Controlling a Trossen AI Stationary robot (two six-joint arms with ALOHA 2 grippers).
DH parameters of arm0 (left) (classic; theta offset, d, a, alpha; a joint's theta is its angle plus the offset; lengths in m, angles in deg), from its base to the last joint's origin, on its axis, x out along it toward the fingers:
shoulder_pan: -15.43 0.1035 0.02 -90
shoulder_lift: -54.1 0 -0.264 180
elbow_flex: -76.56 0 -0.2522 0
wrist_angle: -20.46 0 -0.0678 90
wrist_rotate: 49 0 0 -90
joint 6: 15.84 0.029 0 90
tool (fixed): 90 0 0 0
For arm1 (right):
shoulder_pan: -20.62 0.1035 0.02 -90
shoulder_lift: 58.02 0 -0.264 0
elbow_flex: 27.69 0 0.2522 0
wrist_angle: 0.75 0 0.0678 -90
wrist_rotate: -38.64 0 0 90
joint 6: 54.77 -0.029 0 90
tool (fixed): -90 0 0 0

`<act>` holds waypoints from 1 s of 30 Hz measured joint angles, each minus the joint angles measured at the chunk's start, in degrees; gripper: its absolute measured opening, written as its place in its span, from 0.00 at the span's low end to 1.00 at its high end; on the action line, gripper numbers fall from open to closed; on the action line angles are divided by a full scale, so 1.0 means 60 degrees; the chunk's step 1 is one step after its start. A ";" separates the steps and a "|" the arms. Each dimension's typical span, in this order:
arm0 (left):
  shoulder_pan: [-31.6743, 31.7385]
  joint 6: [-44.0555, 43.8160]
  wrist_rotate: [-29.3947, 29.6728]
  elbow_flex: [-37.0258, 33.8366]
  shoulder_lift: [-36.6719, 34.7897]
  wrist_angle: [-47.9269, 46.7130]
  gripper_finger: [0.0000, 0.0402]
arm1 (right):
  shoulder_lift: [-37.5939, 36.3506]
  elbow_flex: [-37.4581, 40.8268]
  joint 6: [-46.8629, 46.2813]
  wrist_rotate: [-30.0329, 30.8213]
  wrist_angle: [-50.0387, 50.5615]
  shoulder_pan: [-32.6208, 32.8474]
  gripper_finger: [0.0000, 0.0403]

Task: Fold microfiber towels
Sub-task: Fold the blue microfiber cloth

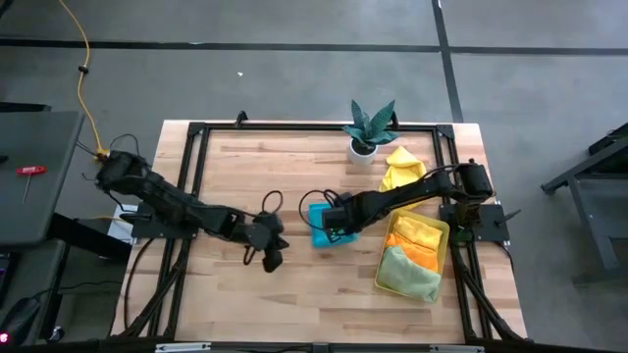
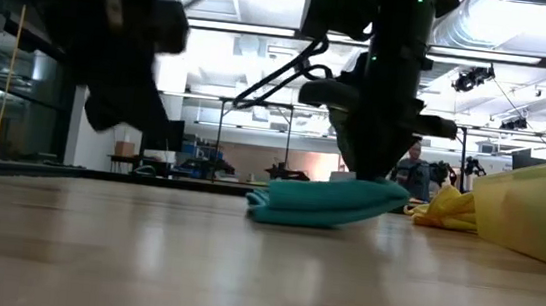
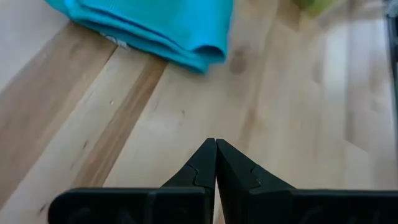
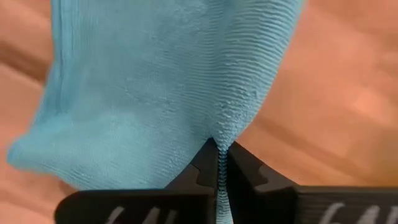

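Observation:
A teal towel point(image 1: 319, 226) lies folded in several layers on the wooden table, near its middle. My right gripper point(image 1: 336, 224) stands over the towel's right part, shut on the cloth. My left gripper point(image 1: 273, 251) hangs shut over bare wood to the towel's left and near side, holding nothing; its wrist view shows the teal towel point(image 3: 155, 25) ahead of the fingers. A crumpled yellow towel point(image 1: 400, 169) lies on the table at the back right. Yellow, orange and pale green towels lie in a yellow tray point(image 1: 444, 245). My right gripper pinches a small ridge of the teal towel point(image 4: 219, 135) between its two fingertips, on the towel's right part. The fingers come from above, pointing steeply down. The towel rests on the table, its right end point(image 2: 382, 190) drawn up slightly at the fingers. How many layers are pinched I cannot tell.
A small spiky green plant in a white pot point(image 1: 369, 129) stands at the back of the table. The tray takes up the right front. A black frame point(image 1: 196, 132) runs along the table's edges. Bare wood lies in front of and left of the teal towel.

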 joint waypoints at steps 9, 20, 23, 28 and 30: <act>0.0624 -0.0213 -0.0058 -0.0008 0.1872 0.2669 0.00 | 0.0088 0.0000 -0.0771 -0.0465 -0.0725 0.0592 0.00; 0.1305 0.0520 -0.1219 0.0115 0.3872 0.5916 0.00 | 0.0088 0.0000 -0.1121 -0.0282 -0.0921 0.0793 0.00; 0.1291 0.0496 -0.1153 0.0237 0.4315 0.6005 0.00 | 0.0088 0.0000 -0.1122 -0.0278 -0.1117 0.0788 0.00; 0.1150 0.0472 -0.0641 0.0231 0.4477 0.6009 0.00 | 0.0088 0.0000 -0.1128 -0.0475 -0.1641 0.0791 0.00; 0.1131 0.0432 -0.0588 0.0253 0.4469 0.5975 0.00 | 0.0088 0.0000 -0.1130 -0.0515 -0.1858 0.0791 0.00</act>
